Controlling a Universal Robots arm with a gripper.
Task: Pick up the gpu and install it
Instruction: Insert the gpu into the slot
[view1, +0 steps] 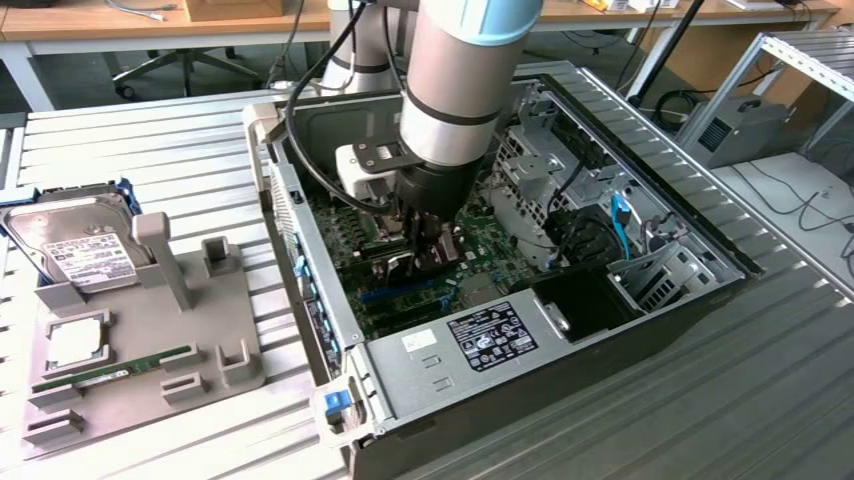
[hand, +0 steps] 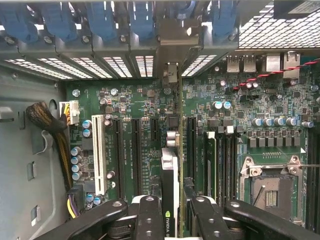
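Install step, not pickup: my pincer (hand: 174, 212) is opening to release the gpu (hand: 170, 172), one finger on each flat face, card edge-on and upright between them. In the exterior view my arm reaches straight down into the open PC case (view1: 441, 400), with the wrist low over the boards at frame centre, so the gpu sits inside the case, on the motherboard (hand: 130, 100). In the wrist view the card runs along the line of the long black slots (hand: 190, 145), between two of them. Its silver end bracket (hand: 170, 50) points at the rear slot openings with the blue clips (hand: 100, 20). I can't tell if the card edge touches a slot; the slot beneath it is hidden by the card. Judgement: can't say whether it is seated. The next move is to finish opening the fingers and lift away. The tray (view1: 134, 400) with hard drive (view1: 80, 250) and RAM stick (view1: 114, 370) sits at the exterior view's left, well apart.
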